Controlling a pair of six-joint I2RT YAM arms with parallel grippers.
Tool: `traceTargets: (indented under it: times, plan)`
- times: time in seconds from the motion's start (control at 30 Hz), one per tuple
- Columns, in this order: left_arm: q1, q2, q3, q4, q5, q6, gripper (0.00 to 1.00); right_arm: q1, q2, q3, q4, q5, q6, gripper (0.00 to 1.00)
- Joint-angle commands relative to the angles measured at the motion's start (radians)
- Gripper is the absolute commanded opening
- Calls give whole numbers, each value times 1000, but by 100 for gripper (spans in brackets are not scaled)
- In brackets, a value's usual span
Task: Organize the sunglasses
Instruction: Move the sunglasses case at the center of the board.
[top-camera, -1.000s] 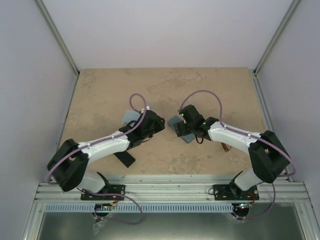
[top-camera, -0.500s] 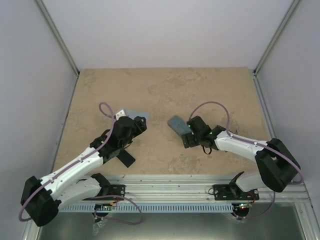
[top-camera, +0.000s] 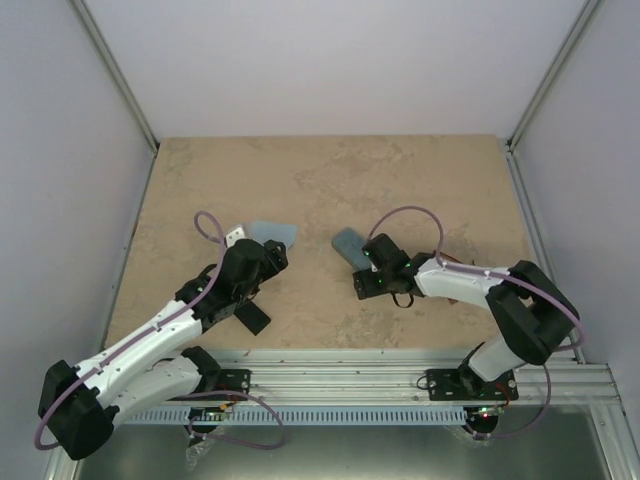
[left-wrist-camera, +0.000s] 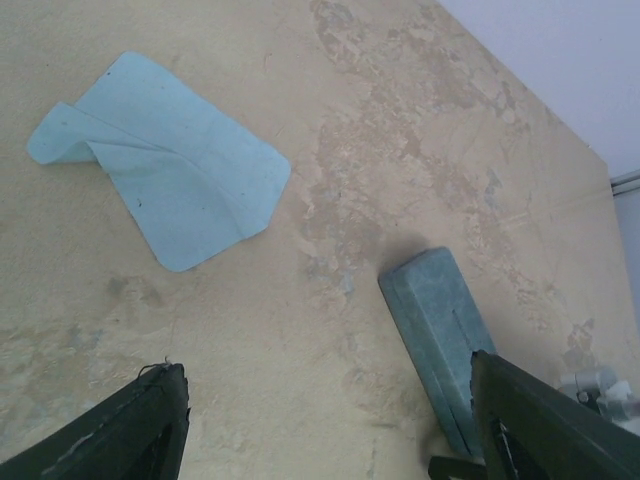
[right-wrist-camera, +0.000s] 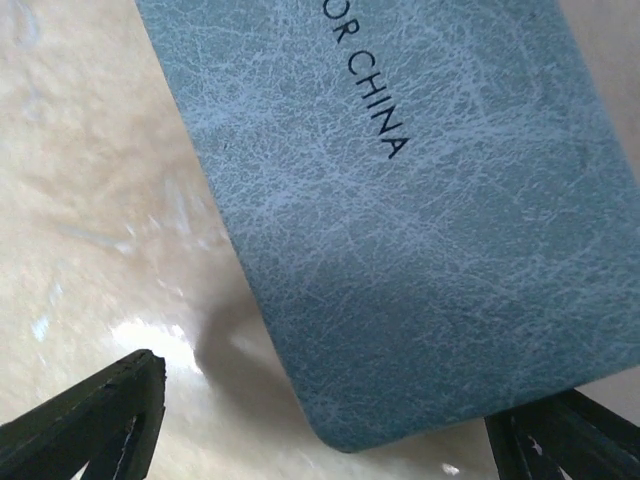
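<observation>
Brown sunglasses show partly under the right arm. A grey-blue case lies mid-table, and it fills the right wrist view. My right gripper hovers open at its near end, a dark fingertip on each side and neither touching it. My left gripper is open over bare table with nothing between its fingers. A light-blue cloth lies flat just beyond it, at upper left in the left wrist view. The same case lies by my left gripper's right finger.
A black oblong case lies near the front edge, partly under the left arm. Purple cables loop over both arms. White walls and metal posts bound the tan table. The right arm's wrist shows at the right edge of the left wrist view.
My left gripper has opened and the arm has drawn back towards the near left, leaving the cloth uncovered. My right gripper has pulled back off the grey-blue case towards its near end.
</observation>
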Motion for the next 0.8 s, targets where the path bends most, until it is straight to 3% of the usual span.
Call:
traceTargets:
  times: [0.0,0.57,0.67,0.77]
  plan:
    - [9,3,-7,0,9,21,79,9,62,66,79,-3,26,85]
    - [65,40,2,-9,57,54,82,-36,308,341,104,249,9,56]
    - [104,50,7,-17,84,59,83,-53,326,377,82,285,-11,58]
    - [143,50,20,-37,102,67,83,-44,279,369,76,266,-43,71]
